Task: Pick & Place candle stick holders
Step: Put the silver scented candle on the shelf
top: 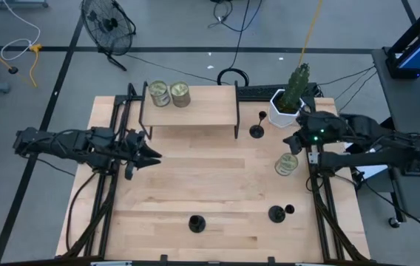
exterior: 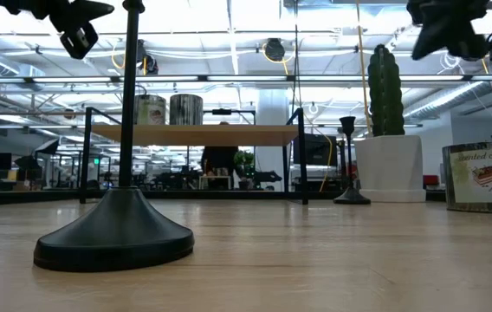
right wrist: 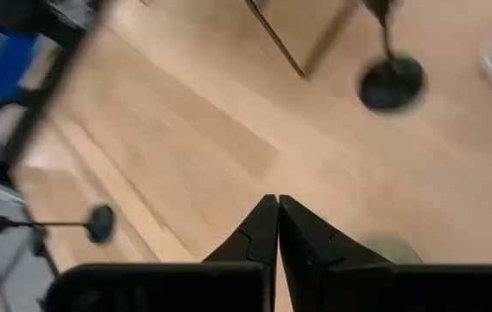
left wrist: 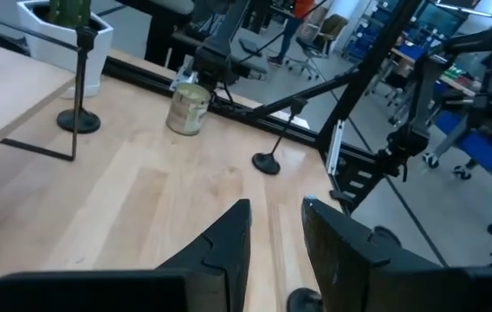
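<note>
nearest the low camera: one small black candle stick holder [exterior: 116, 234], its round disc base flat on the wooden table [top: 195, 177], untouched.
left gripper [top: 148, 154], fingers slightly apart and empty, hovers mid-left; right gripper [top: 293, 139], fingers together, hovers far right by the white cactus pot [top: 282, 108]. two more holders stand free: near right [top: 276, 214] and far right [top: 256, 131] beside the wooden shelf [top: 191, 106], probably their destination.

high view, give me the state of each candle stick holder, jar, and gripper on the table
left gripper: slightly open, empty, above the table's left side
right gripper: shut, empty, near the cactus pot
holder by the cactus: upright, on the table
front middle holder: upright, untouched
front right holder: upright, untouched
two jars on the shelf: upright, side by side
jar on the table: standing by the right gripper
</note>
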Action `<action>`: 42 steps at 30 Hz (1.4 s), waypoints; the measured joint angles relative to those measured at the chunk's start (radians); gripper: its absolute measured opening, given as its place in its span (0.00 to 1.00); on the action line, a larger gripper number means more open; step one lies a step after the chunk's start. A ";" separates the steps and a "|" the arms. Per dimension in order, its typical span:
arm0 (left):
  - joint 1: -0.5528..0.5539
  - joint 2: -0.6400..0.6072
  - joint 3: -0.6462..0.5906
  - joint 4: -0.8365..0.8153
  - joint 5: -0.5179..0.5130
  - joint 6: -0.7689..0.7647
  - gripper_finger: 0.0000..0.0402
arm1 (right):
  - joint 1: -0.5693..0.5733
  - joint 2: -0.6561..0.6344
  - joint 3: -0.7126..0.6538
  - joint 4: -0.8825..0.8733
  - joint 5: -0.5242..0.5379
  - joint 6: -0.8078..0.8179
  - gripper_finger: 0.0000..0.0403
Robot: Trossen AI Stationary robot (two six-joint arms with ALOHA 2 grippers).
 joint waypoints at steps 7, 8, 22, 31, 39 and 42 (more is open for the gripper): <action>0.001 -0.014 -0.033 0.002 -0.013 -0.001 0.28 | 0.000 0.136 0.055 -0.367 -0.146 0.138 0.02; 0.001 -0.016 -0.039 0.006 -0.014 -0.003 0.28 | 0.000 0.155 0.055 -0.430 -0.158 0.150 0.02; 0.001 -0.019 -0.061 0.040 -0.014 -0.001 0.28 | -0.001 0.233 0.032 -0.517 -0.049 0.196 0.03; 0.001 -0.019 -0.061 0.040 -0.013 -0.004 0.28 | -0.001 0.234 -0.066 -0.470 -0.048 0.182 0.23; 0.001 -0.019 -0.061 0.040 -0.013 -0.003 0.28 | -0.001 0.233 -0.133 -0.452 -0.041 0.296 0.42; 0.001 -0.019 -0.061 0.039 -0.013 -0.001 0.28 | -0.001 0.233 -0.160 -0.417 -0.041 0.350 0.44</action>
